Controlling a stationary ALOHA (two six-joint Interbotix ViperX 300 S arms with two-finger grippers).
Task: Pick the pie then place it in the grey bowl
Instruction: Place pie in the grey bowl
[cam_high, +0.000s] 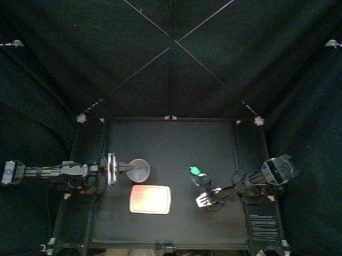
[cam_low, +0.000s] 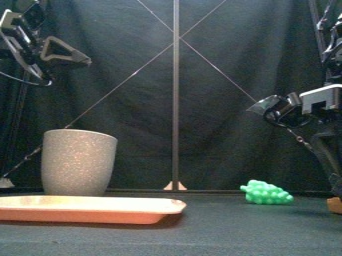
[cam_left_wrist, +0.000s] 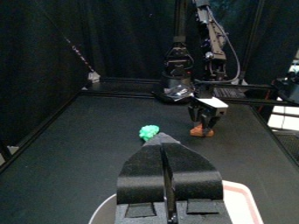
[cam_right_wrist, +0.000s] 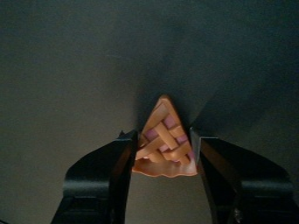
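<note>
Your right tool (cam_right_wrist: 162, 138) was clenched on the pie (cam_right_wrist: 165, 150), not yet lifted off the table (cam_high: 174, 140) at the top view's lower right; carrying it left to the grey bowl (cam_low: 78, 162) remained, and your left tool (cam_left_wrist: 170, 149) rested clenched, empty, beside that bowl.

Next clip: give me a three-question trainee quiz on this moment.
1. True or false: the pie already sits in the grey bowl.
2. Which gripper has its jaws on either side of the pie? A: left gripper. B: right gripper.
3. Fill in: the green toy lies on the ____.
Key: 1 false, it is on the table; 2 B; 3 table.
</note>
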